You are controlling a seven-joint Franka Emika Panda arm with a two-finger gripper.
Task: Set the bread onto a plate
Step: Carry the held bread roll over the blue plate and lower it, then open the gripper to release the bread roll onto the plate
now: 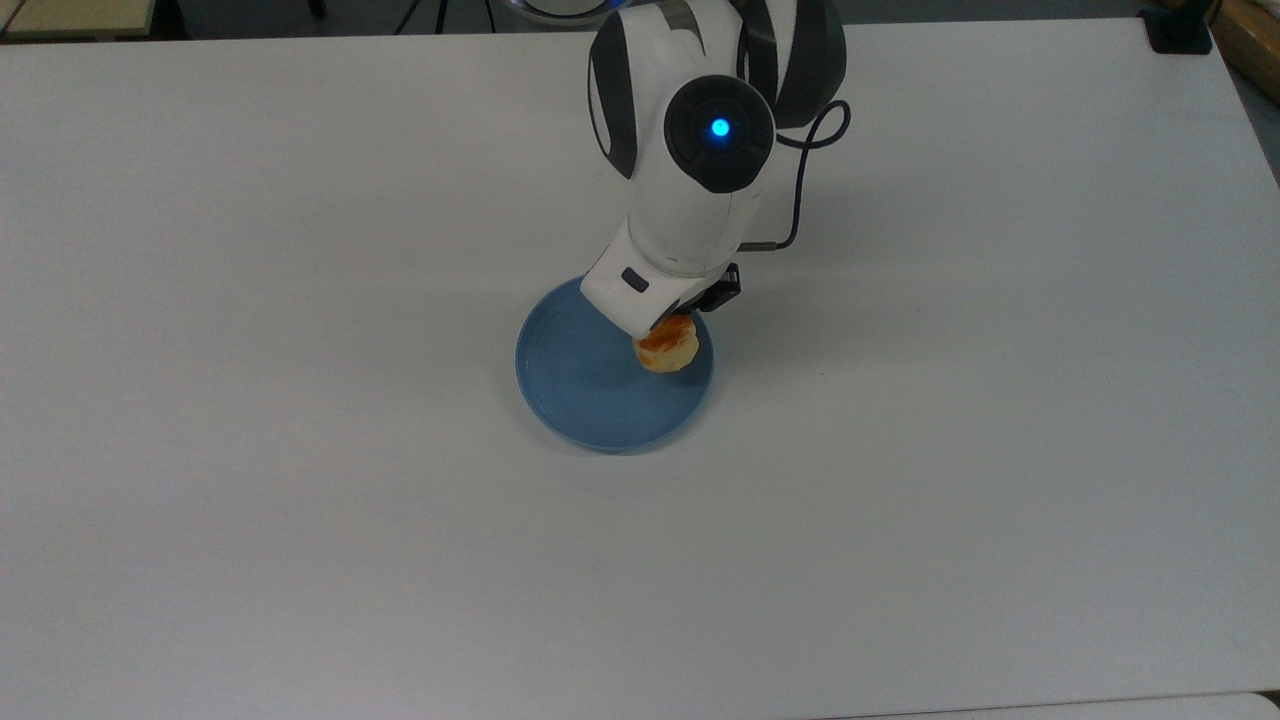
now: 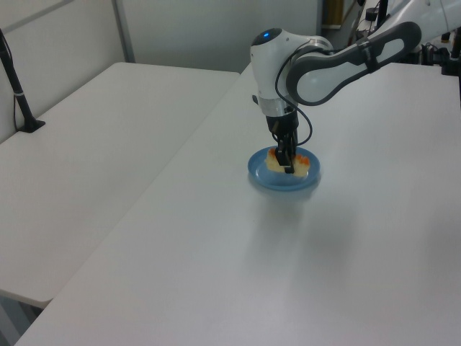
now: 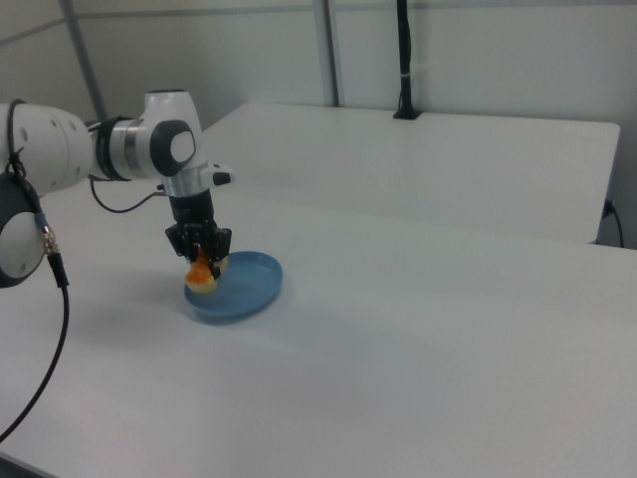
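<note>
Looking across the wide white tabletop (image 1: pixel 300 500) from the near edge, the first thing you hit is the round shallow blue plate with a raised rim (image 1: pixel 590 405), sitting flat roughly mid-table. Right over it is the small oblong pale-yellow bread loaf with orange-brown glazed bumps (image 1: pixel 668 347), which in the top view sits over the plate's right half, inside the rim. The left view has the loaf (image 2: pixel 301 165) over the plate (image 2: pixel 263 175) with the dark fingers crossing its middle, both ends sticking out either side. From the right view the bread (image 3: pixel 203 277) is at the plate's (image 3: pixel 254 289) left side, low down, though I honestly can't tell if it's touching the plate surface or just a hair above it. The black two-finger gripper (image 2: pixel 286 161) points straight down and its jaws are pinching the loaf across its short width; same grip from the right view (image 3: pixel 200 261). Above that is the chunky white robot arm with dark joints and a blue indicator light (image 1: pixel 718 128), reaching in from the far side of the table, with a thin black cable (image 1: pixel 805 140) looping off its wrist. Further back in the left view there's a second white table (image 2: pixel 94 130) alongside, with a black clamped post (image 2: pixel 18 94) at its far edge.
</note>
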